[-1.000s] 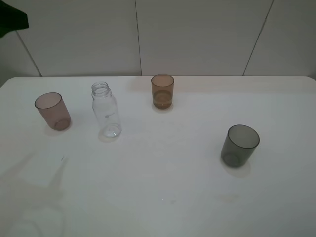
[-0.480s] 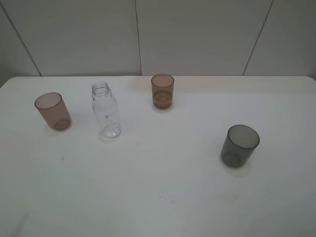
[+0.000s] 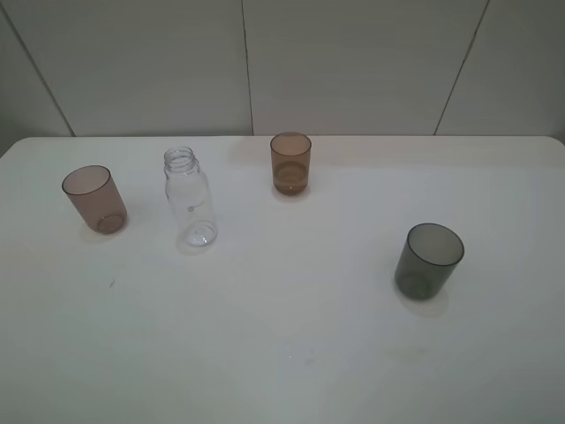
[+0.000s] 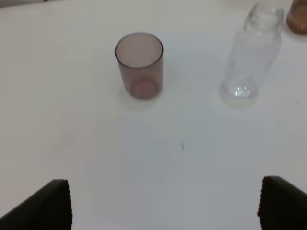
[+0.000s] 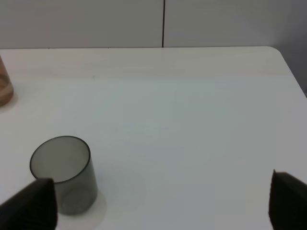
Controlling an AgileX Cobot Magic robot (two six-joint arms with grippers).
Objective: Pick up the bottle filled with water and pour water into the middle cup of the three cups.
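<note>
Since a sec ago the dark bit in the top left corner of the overhead cam and the arm shadows on the near left of the table [image 3: 291, 353] are gone; bottle and cups haven't budged.

Bottle [image 3: 190, 198] stands upright, no cap, on the left-center of the table, between the pinkish cup [image 3: 94, 198] and the amber middle cup [image 3: 290, 163]. It's closer to the pink one but not touching either. Water inside is basically invisible, can't tell the level. Amber cup sits further back toward the wall. Dark grey cup [image 3: 428, 260] is off on the right, nearer the front, well apart from the rest.

Left gripper [image 4: 163, 203]: only the two black fingertips [image 4: 45, 206] show in its wrist cam, spread wide, nothing btwn them, hanging back from the pink cup [image 4: 139, 64] and bottle [image 4: 252, 55].

Right gripper [image 5: 163, 201]: same deal, fingertips [image 5: 33, 203] wide apart and empty, w/ the grey cup [image 5: 62, 175] just beside the one tip, not gripped. Neither arm shows in the overhead view.
</note>
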